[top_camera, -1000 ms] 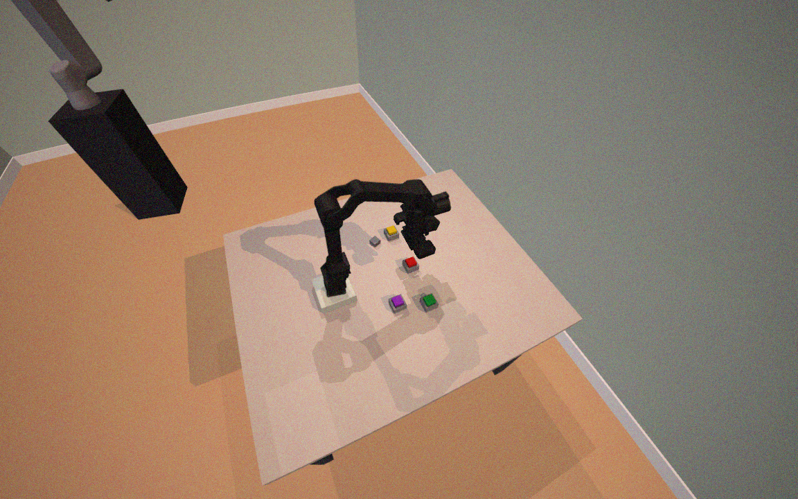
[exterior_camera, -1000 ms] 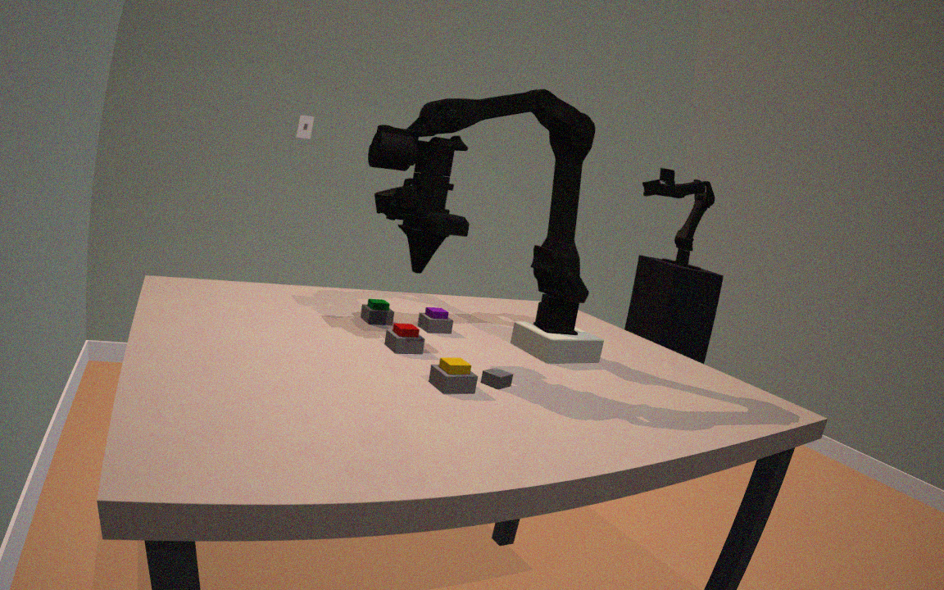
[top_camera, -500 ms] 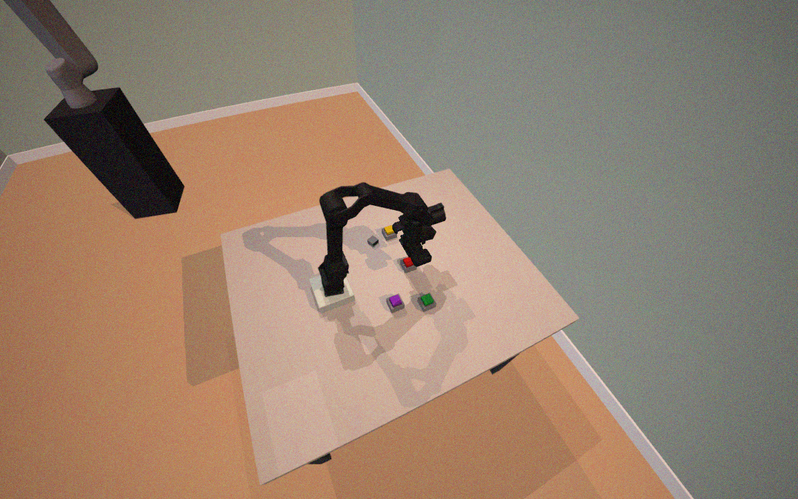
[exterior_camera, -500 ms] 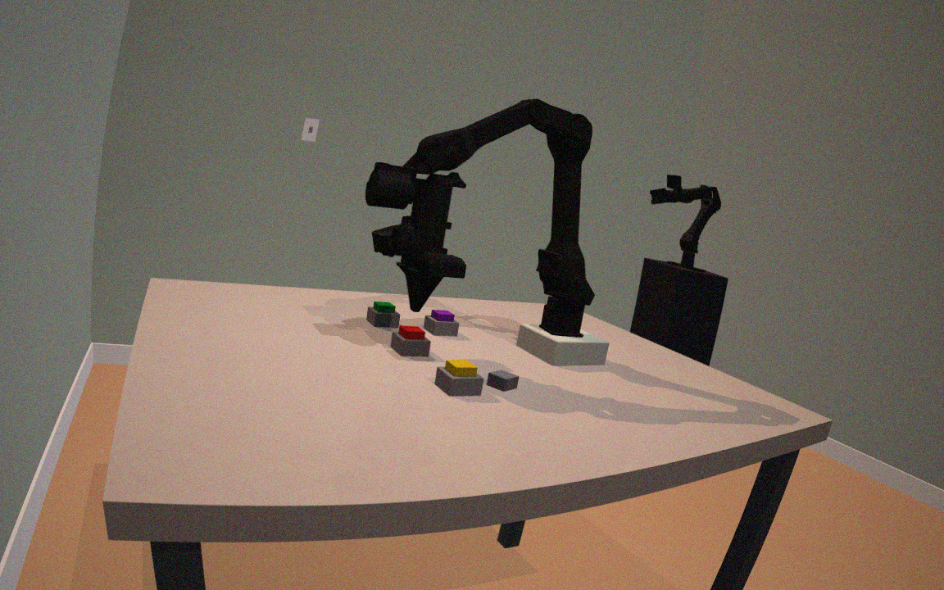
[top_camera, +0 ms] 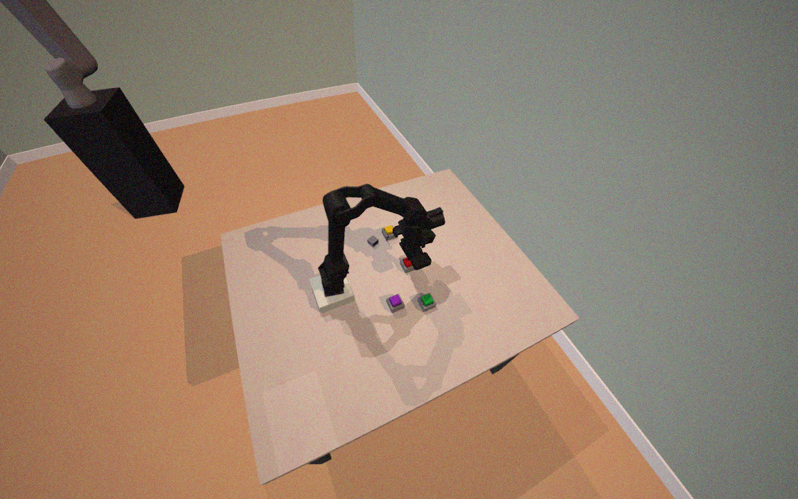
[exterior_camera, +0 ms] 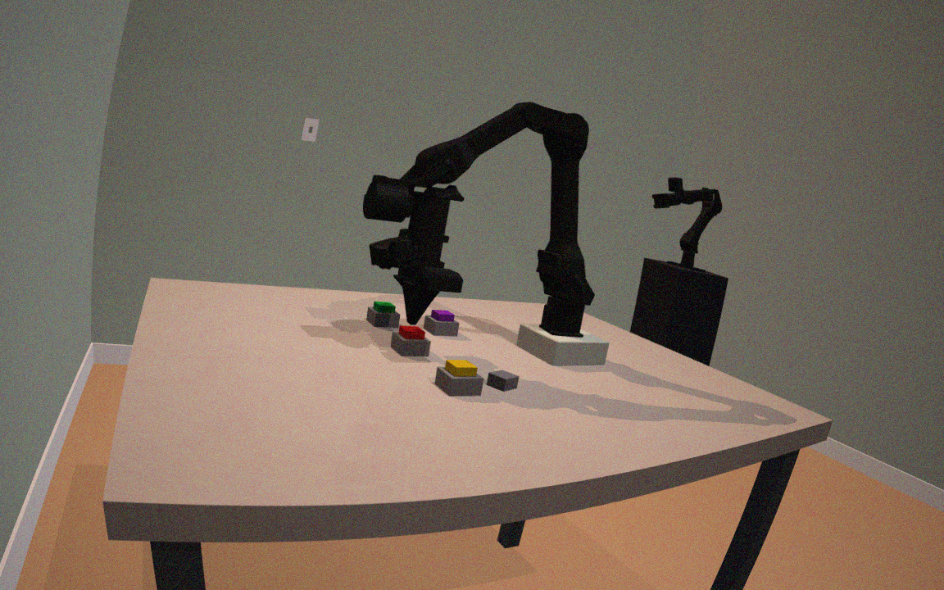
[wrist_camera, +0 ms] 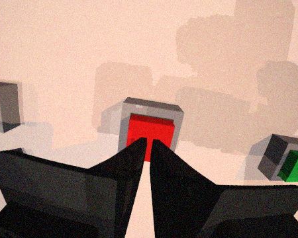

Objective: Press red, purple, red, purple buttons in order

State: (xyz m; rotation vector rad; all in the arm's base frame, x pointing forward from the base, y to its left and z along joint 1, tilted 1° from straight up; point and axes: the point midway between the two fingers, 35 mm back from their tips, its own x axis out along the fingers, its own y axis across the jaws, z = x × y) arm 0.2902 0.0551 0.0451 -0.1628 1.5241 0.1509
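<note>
The black two-fingered tool (exterior_camera: pixel 415 314) is closed almost fully, gripping nothing, and points down just above the red square button in its grey housing (exterior_camera: pixel 410 333). Contact cannot be confirmed. The purple square button on a grey base (exterior_camera: pixel 442 315) sits just beside it toward the arm's white base block (exterior_camera: pixel 592 355); the green button (exterior_camera: pixel 383 306) lies near on the other side. The yellow button (exterior_camera: pixel 460 367) and small grey block (exterior_camera: pixel 502 378) stand further toward the near edge of the beige table (exterior_camera: pixel 241 440), leaving broad bare surface on that side. The wrist view shows the narrow slit between the fingers; the top view hides part of the red button (top_camera: pixel 406 262).
</note>
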